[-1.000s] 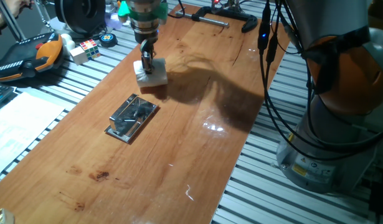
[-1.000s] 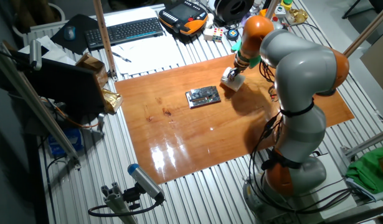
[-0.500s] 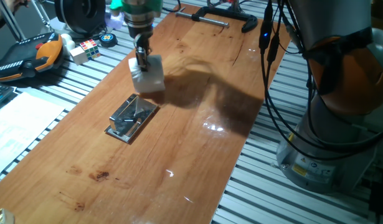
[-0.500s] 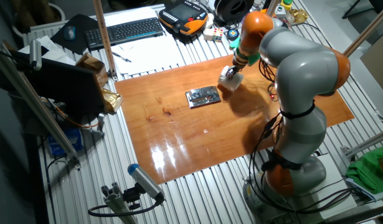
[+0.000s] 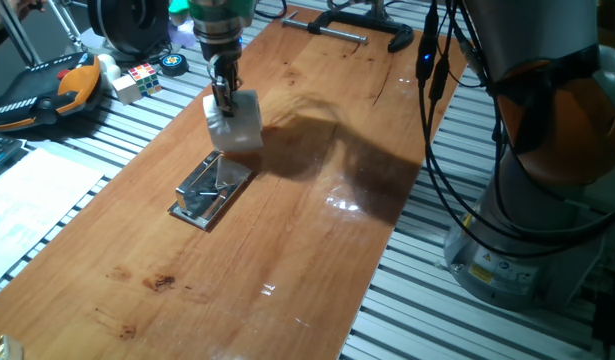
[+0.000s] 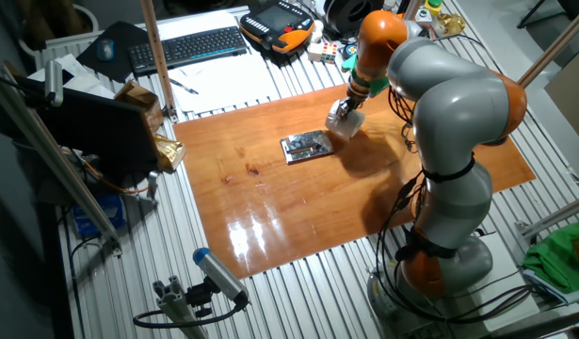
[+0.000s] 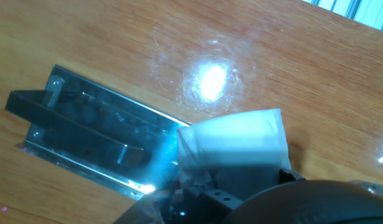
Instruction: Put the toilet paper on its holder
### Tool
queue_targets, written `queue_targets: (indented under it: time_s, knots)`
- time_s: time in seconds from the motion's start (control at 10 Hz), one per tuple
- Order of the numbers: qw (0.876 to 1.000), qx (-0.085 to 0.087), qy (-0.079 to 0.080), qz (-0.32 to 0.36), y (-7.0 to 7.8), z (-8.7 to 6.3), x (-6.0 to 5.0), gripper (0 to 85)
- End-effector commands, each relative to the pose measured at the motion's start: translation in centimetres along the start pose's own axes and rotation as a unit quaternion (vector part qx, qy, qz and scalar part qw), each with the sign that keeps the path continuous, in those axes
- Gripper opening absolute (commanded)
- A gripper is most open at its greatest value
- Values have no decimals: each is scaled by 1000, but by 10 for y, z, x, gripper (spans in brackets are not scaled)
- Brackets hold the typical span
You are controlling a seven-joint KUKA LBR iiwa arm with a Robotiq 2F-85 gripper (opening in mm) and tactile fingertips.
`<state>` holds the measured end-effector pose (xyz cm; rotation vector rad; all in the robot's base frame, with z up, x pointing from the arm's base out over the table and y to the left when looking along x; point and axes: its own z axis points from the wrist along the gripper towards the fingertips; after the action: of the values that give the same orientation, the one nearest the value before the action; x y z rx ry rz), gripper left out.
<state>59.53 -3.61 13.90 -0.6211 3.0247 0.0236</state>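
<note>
Since a second ago the two-finger gripper (image 5: 224, 98) has lifted and carried the small white cylindrical toilet paper roll (image 5: 236, 122) toward seven o'clock, closer to the flat shiny silver metal holder plate (image 5: 213, 189). Its fingers are clamped on the roll, which hangs above the wooden table (image 5: 317, 230) just at the holder's one o'clock end. The roll's long axis cannot be told; the holder's runs from one to seven o'clock.

Fixed views face the table (image 5: 287, 230) from different angles; hand view looks down close.

The wooden worktop (image 5: 307, 230) carries the holder (image 5: 213, 188) lying flat near its middle, and a black-handled clamp (image 5: 359, 24) at the far end.
</note>
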Motion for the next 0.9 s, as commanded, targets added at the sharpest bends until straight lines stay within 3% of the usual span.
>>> queue_targets:
  time_s: [0.0, 0.6, 0.8]
  knots:
    - [1000, 2, -3, -3, 0, 0, 0, 7]
    - [1000, 8, -1, -22, 1, -1, 0, 7]
    - [999, 8, -10, 37, 0, 0, -1, 7]
